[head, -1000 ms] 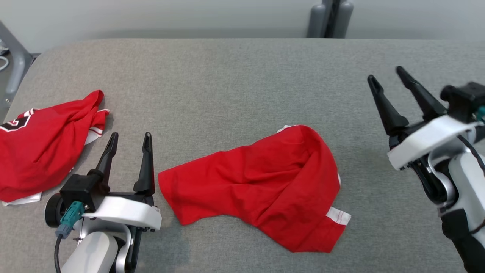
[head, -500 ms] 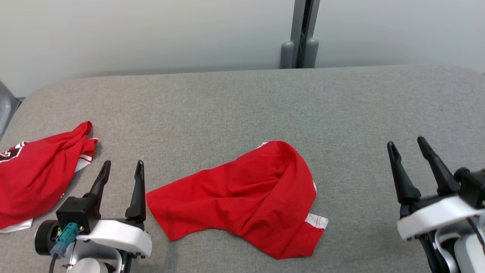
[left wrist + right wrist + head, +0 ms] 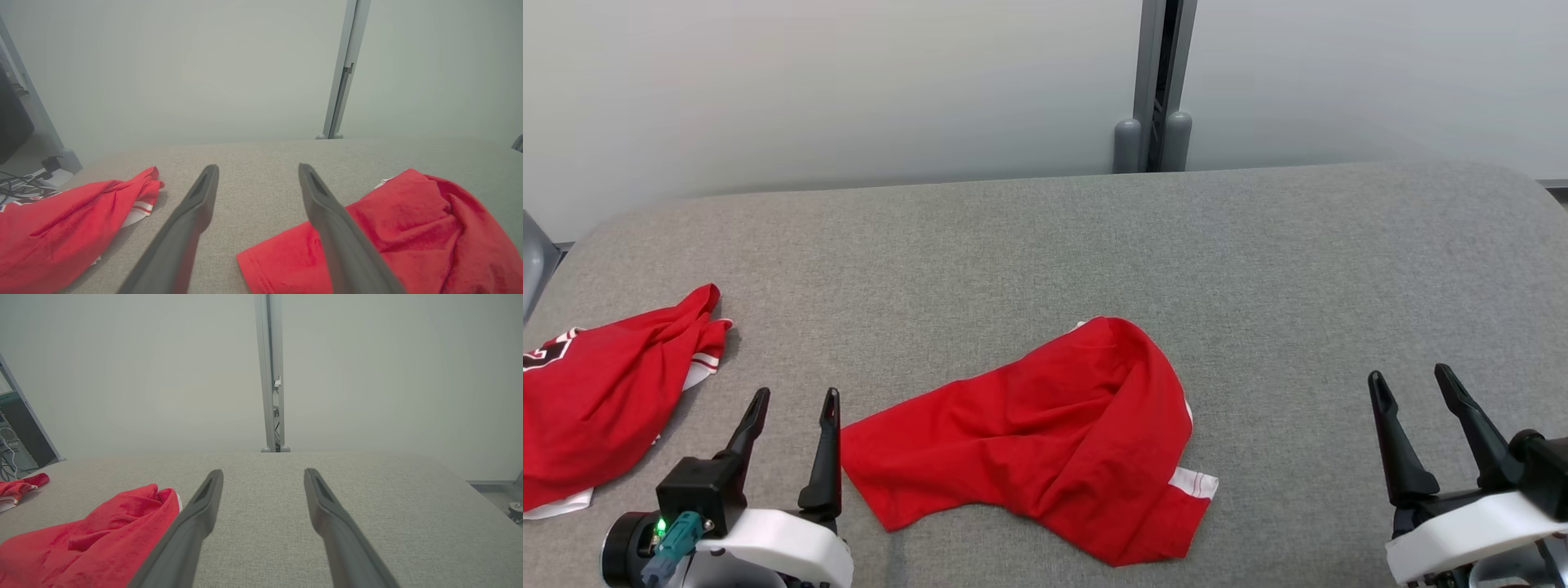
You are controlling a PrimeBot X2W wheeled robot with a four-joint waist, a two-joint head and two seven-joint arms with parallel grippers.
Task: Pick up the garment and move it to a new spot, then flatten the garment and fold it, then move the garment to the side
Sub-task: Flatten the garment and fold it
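Far left: a second red garment (image 3: 605,400) lies crumpled on the table (image 3: 1045,245) and runs off the frame edge. The black-and-white print (image 3: 543,355) at its left margin is cut off and not legible. A white hem with red stripes (image 3: 709,358) shows on its right side. Next, left gripper (image 3: 796,394), low in the head view between the two red pieces: fingers spread apart, nothing between them. A teal connector (image 3: 674,535) and a lit green indicator (image 3: 660,527) sit on its wrist housing. Its right finger is just beside the garment's left corner; contact cannot be told. Centre front: the garment (image 3: 1029,441), plain red, lies rumpled and unfolded on the grey fabric surface, bunched higher toward its right. A white cuff with a thin red stitch line (image 3: 1194,482) pokes out at its lower right corner. Behind the table's rear edge a grey post (image 3: 1156,82) stands against a pale wall. Far right: right gripper (image 3: 1410,374), well apart from the garment, fingers spread, holding nothing.
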